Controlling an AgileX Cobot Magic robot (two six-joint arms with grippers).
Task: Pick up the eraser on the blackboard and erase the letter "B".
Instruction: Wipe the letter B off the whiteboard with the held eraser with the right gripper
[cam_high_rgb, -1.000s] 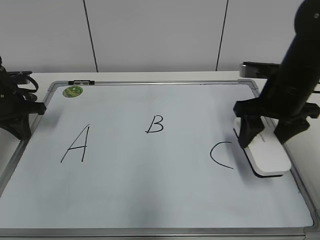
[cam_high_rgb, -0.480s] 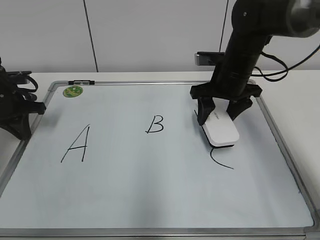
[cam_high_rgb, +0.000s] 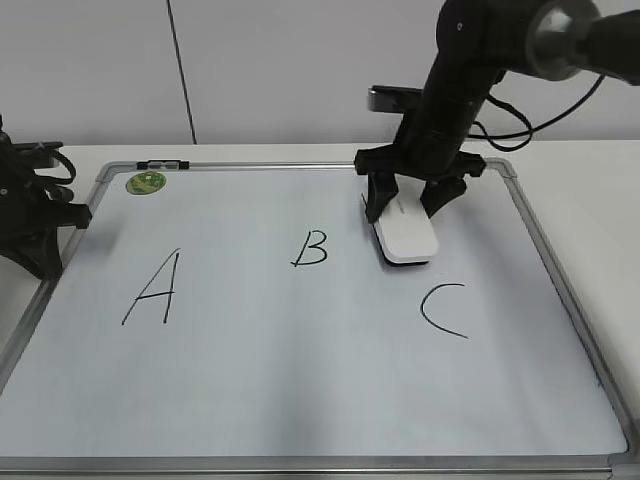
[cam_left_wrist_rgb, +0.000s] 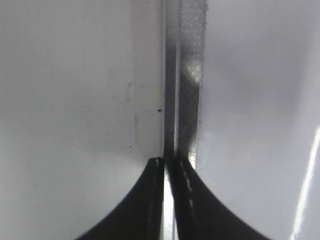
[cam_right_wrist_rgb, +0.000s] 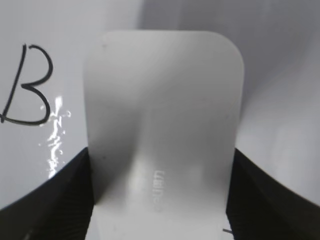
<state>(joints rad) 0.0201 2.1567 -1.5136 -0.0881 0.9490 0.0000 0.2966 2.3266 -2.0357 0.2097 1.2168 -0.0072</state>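
Note:
The blackboard (cam_high_rgb: 300, 380) is a white board with a silver frame. The letter "B" (cam_high_rgb: 311, 249) is written near its middle, with "A" (cam_high_rgb: 153, 290) to the left and "C" (cam_high_rgb: 443, 310) to the right. My right gripper (cam_high_rgb: 408, 208) is shut on the white eraser (cam_high_rgb: 405, 235), which is above the board just right of the "B". In the right wrist view the eraser (cam_right_wrist_rgb: 162, 115) fills the space between the fingers, and the "B" (cam_right_wrist_rgb: 27, 85) is at the left. My left gripper (cam_left_wrist_rgb: 167, 162) is shut and empty over the board's left frame (cam_left_wrist_rgb: 187, 90).
A green round magnet (cam_high_rgb: 146, 183) sits at the board's top left corner, with a small black clip (cam_high_rgb: 162, 163) on the top frame. The left arm (cam_high_rgb: 25, 215) stands at the board's left edge. A white wall stands behind the table.
My right gripper has carried the eraser from the board's right edge leftward and up, past the "C", to just right of the "B". The left arm has not moved.

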